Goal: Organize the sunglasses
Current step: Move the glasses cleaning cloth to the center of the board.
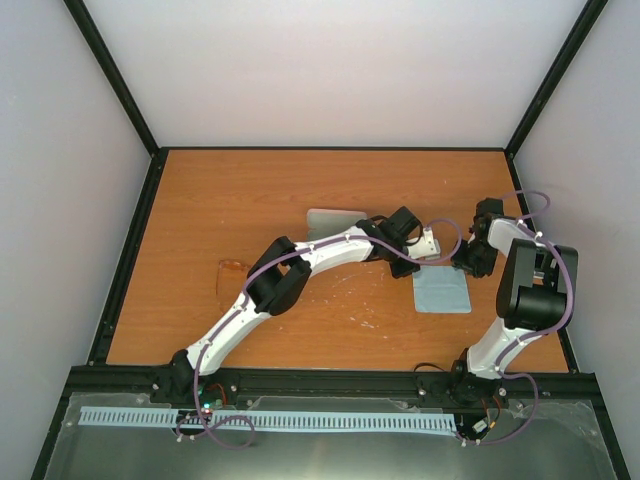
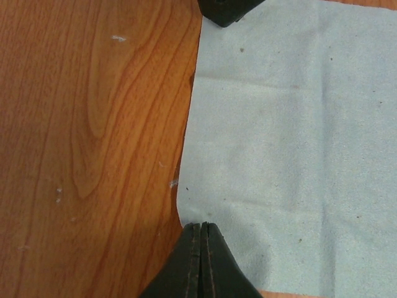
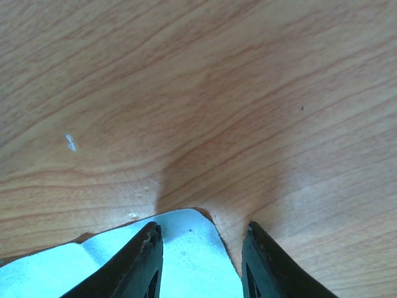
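Left gripper [image 2: 201, 230]: pressed together at one corner of the cloth [image 2: 291, 143]; we cannot tell whether fabric is caught.
Right gripper [image 3: 201, 231]: spread, straddling another corner; we judge they are arranging the cloth.
Sunglasses [image 1: 230, 272]: far left on the table [image 1: 250, 190], well apart, untouched.

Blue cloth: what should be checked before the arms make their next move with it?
1. Left gripper shut at the cloth corner: ok.
2. Cloth truly pinched in it: cannot tell.
3. Right gripper open, another corner between its jaws: ok.
4. Sunglasses lying apart from the cloth: ok.
5. Case open or closed: cannot tell, partly hidden.
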{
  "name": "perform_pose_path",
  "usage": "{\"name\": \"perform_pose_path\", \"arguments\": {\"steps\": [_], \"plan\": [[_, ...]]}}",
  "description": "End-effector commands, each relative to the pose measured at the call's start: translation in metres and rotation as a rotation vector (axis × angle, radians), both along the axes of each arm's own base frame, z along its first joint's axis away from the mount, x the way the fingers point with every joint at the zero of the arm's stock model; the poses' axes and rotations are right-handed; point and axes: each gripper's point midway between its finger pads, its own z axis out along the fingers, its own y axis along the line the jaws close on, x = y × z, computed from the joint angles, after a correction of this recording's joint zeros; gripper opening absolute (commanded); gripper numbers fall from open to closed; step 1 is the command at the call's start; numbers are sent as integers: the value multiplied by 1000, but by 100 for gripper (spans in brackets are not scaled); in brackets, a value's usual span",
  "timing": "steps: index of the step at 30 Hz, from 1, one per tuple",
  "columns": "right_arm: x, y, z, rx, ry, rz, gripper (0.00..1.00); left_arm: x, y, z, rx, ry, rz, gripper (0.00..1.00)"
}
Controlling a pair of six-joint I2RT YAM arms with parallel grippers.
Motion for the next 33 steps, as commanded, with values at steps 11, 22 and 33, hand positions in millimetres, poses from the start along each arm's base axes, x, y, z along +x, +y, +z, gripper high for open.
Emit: {"name": "perform_pose_path", "arguments": {"steps": [11,22,33], "plan": [[24,2,20,15,-95,42,52,27,42,-12,111,-74,33,1],[57,28,40,152,-255,144,55,46,65,-11,139,-107,32,1],[64,51,24,178,-235,260,51,57,83,-9,142,-136,9,1]]}}
